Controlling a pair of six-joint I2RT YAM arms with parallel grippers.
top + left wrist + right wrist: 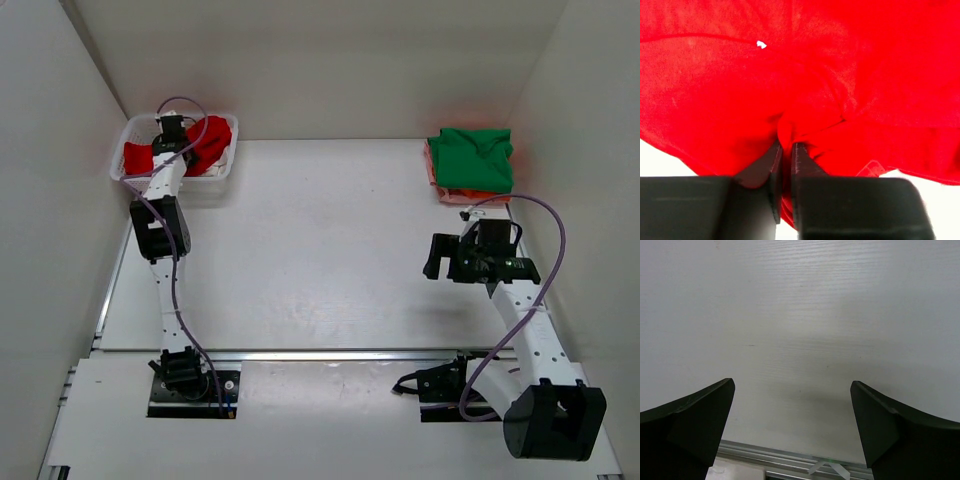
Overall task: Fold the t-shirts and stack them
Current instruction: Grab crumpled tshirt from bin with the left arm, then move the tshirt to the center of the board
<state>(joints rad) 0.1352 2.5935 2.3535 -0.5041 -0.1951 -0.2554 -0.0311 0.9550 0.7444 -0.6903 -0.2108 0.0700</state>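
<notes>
Softness governs the handling here: the bright red soft-fabric t-shirt (840, 75) is judged light, limp and without stiffness, so it can be expected to sag and drape from whichever point is lifted. It is bunched in the white plastic mesh basket (200, 178) at the far left corner of the tabletop (320, 250). The left claw (786, 150) is pressed nearly together on a small ridge of the red cloth, which is pinched between the two dark fingers. Only a single pucker is caught, and which part of the garment it belongs to cannot be told. A hold at a hem, shoulder seam or collar would be preferred, since a mid-panel pinch is likely to raise a shapeless bundle, and thin knit may slip free. The right claw (792, 384) is spread wide over bare tabletop near the right edge, with nothing held. At the far right corner a folded green t-shirt (472, 158) is laid on a folded salmon-pink t-shirt (465, 195).
</notes>
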